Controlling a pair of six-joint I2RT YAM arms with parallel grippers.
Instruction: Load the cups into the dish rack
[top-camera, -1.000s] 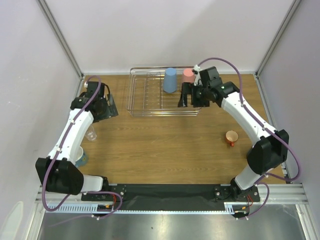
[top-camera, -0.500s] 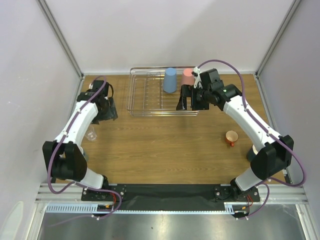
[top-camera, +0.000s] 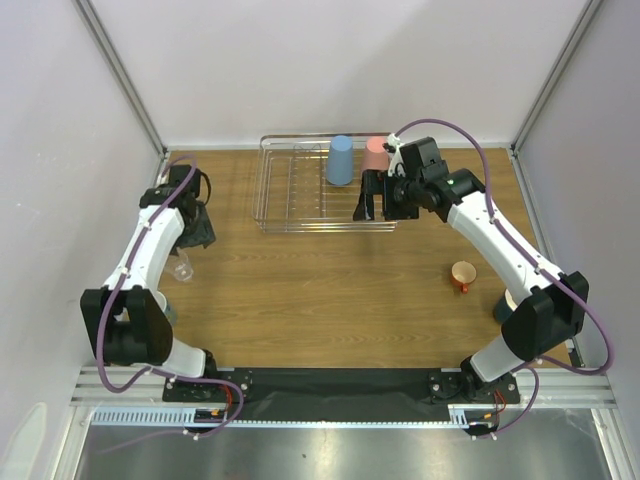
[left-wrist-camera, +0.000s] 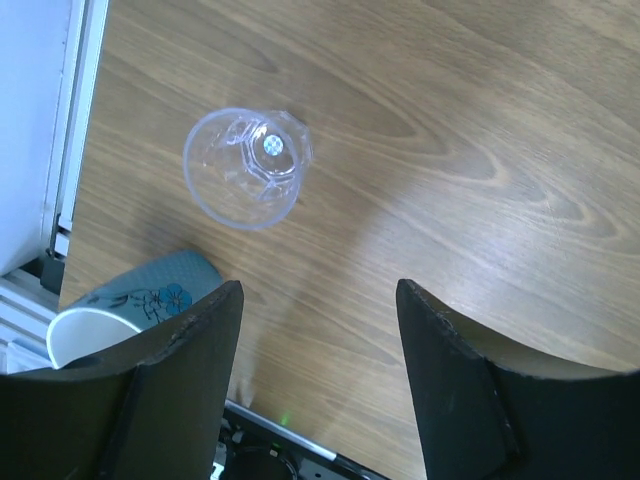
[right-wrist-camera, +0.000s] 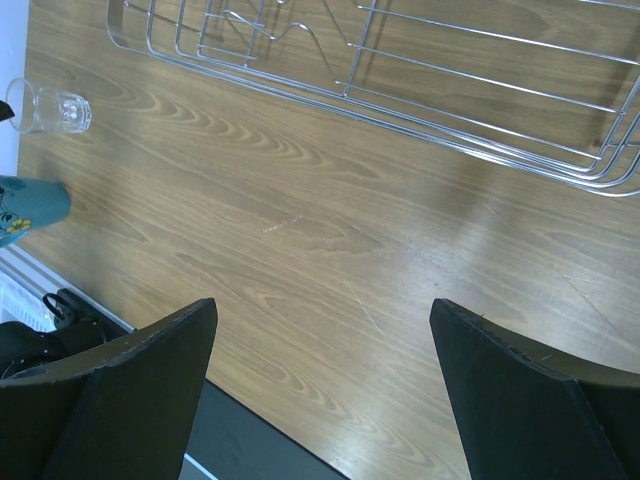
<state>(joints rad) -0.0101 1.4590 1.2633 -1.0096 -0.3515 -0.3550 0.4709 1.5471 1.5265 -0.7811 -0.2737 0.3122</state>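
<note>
The left gripper (left-wrist-camera: 320, 300) hangs over the table (top-camera: 320, 290) near its left edge, fingers spread and empty. The clear glass (left-wrist-camera: 245, 168) stands just beyond them, apart from both, and a flower-patterned mug (left-wrist-camera: 120, 310) is beside one finger. Bare wood lies open between the dish rack (top-camera: 290, 195) and the arm bases. In the rack's far right part stand a light blue tumbler (top-camera: 340, 160) and a pink tumbler (top-camera: 376, 153). The right gripper (top-camera: 382, 205) hovers at the rack's near right rim, spread wide, holding nothing. A small orange cup (top-camera: 463, 273) sits alone at the right.

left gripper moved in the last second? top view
Yes. The left gripper has shifted left and toward the near edge, away from the dish rack and closer to the clear glass.
</note>
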